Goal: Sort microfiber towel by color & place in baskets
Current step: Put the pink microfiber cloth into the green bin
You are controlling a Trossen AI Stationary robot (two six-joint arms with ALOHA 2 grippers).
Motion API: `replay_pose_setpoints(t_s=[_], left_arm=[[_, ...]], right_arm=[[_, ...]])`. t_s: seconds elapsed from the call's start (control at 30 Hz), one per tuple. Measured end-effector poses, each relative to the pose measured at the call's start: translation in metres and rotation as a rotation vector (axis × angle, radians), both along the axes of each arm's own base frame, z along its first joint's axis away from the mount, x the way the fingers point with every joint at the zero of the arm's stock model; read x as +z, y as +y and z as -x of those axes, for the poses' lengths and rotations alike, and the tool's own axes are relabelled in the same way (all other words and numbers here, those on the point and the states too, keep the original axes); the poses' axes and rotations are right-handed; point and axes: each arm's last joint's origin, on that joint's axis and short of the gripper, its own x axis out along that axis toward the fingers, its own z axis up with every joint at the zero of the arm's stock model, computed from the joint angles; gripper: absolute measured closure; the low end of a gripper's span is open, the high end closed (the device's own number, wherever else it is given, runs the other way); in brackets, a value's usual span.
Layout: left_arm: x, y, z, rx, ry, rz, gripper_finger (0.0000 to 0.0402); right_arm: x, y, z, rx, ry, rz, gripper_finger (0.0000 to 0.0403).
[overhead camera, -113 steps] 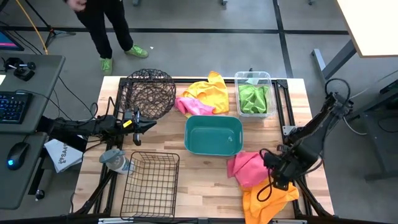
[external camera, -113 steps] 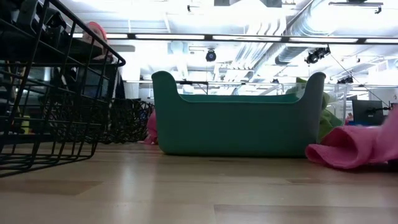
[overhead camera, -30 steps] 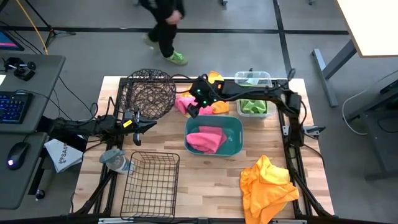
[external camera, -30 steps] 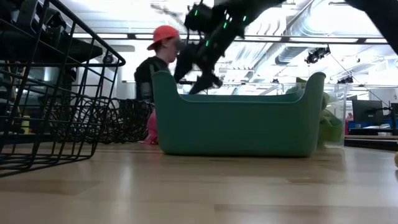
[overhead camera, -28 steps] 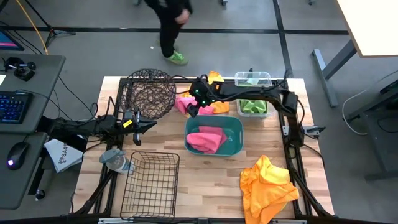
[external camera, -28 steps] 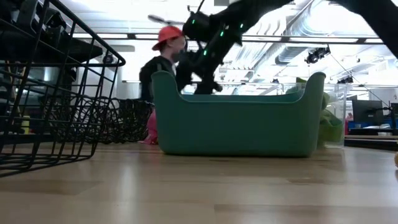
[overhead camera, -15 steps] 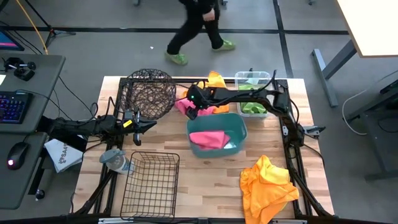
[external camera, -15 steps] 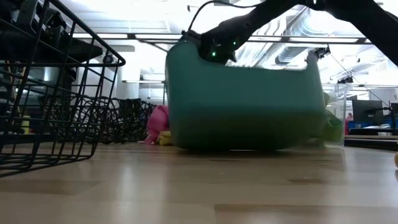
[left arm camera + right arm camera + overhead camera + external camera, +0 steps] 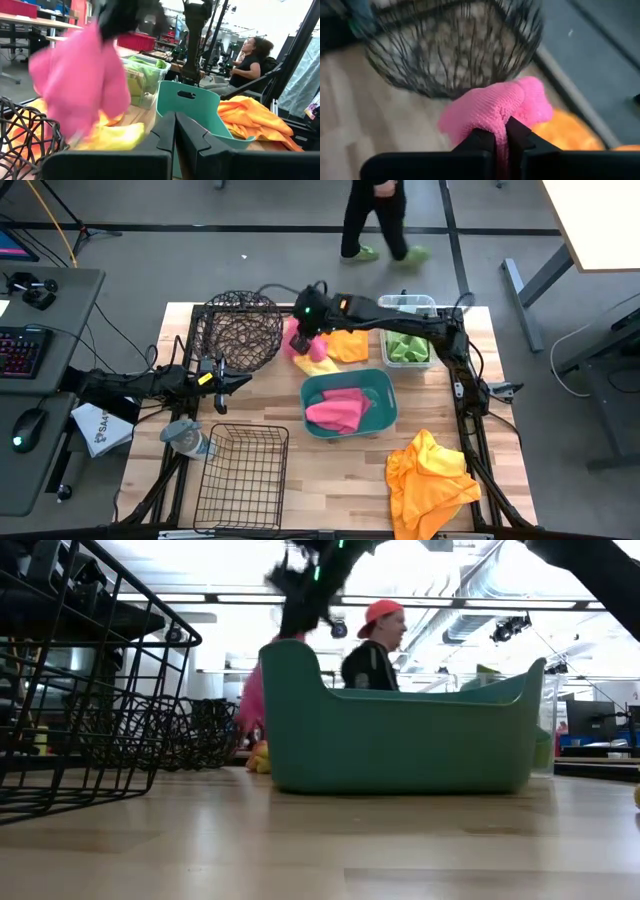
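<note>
The right gripper (image 9: pixel 305 330) has lifted a fuzzy pink towel (image 9: pixel 303 345) off the table, pinched tight, beside the round dark wire basket (image 9: pixel 238 330). The teal plastic tub (image 9: pixel 347 402) has slid and already holds one pink towel. The left gripper (image 9: pixel 225 375) waits, shut.

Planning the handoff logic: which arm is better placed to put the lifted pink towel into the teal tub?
Right. Its tool already grips the pink towel beside the teal tub; the left tool waits, shut, farther away.
</note>
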Motion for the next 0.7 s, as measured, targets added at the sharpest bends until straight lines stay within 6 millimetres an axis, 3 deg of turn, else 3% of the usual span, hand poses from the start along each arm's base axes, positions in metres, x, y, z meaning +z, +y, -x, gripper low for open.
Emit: replay_pose_setpoints(t_s=[0.13, 0.2, 0.27, 0.5, 0.7], left_arm=[[0.0, 0.0, 0.0, 0.0, 0.0, 0.0, 0.0401], [0.0, 0.0, 0.0, 0.0, 0.0, 0.0, 0.0401], [0.0, 0.0, 0.0, 0.0, 0.0, 0.0, 0.0402], [0.0, 0.0, 0.0, 0.0, 0.0, 0.0, 0.0402], [0.0, 0.0, 0.0, 0.0, 0.0, 0.0, 0.0401]], right_arm=[[0.071, 0.022, 0.029, 0.012, -0.035, 0.048, 0.04], [0.088, 0.039, 0.05, 0.017, -0.052, 0.04, 0.0399], [0.092, 0.06, 0.07, 0.012, -0.032, -0.009, 0.0401], [0.074, 0.141, 0.138, -0.088, -0.029, -0.122, 0.0402], [0.019, 0.164, 0.154, -0.19, -0.066, -0.243, 0.0402]])
